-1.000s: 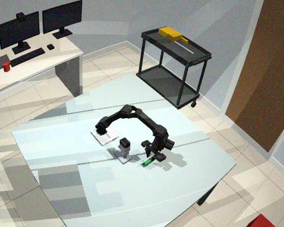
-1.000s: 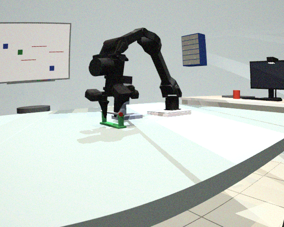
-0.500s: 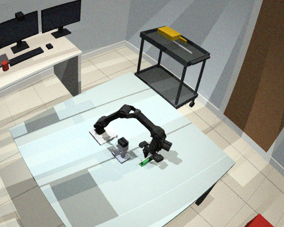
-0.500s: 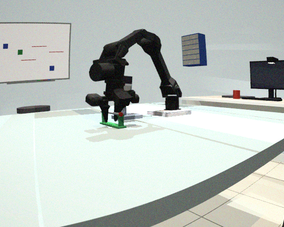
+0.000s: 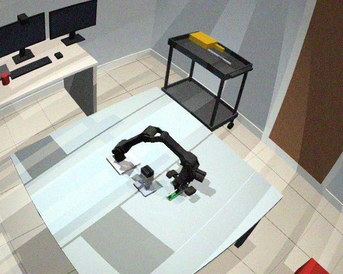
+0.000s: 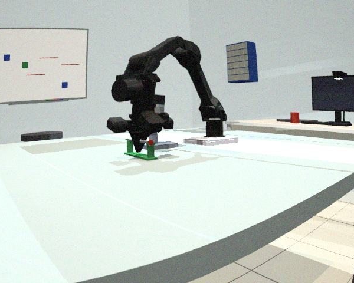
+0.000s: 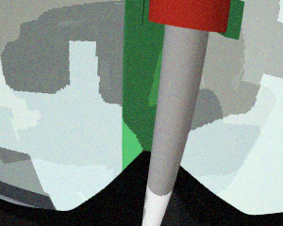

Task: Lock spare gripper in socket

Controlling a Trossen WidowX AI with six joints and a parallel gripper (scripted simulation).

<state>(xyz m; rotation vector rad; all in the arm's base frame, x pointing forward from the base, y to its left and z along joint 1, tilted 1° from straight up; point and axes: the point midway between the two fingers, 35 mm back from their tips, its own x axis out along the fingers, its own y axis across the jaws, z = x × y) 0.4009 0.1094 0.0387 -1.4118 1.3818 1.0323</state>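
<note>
The lock pin (image 6: 150, 142) (image 7: 179, 108), a grey and white rod with a red head, lies level across the two posts of a green rack (image 5: 169, 198) (image 6: 150, 152) (image 7: 137, 71). My gripper (image 6: 138, 150) (image 7: 152, 159) points down between the posts and is shut on the pin's shaft. In the wrist view the red head lies beyond the fingers. A grey stand (image 5: 144, 191) (image 6: 168, 145) carries an upright grey body with a black block (image 5: 147, 170) (image 6: 160, 99) on top. The arm partly hides it in the exterior view; its socket and the spare gripper cannot be told apart.
The arm's pale base plate (image 5: 114, 165) (image 6: 198, 140) is behind the grey stand. The stand is a short way from the green rack, toward the arm's base. A dark cart (image 5: 195, 97) and a desk (image 5: 87, 60) with monitors are beyond the table.
</note>
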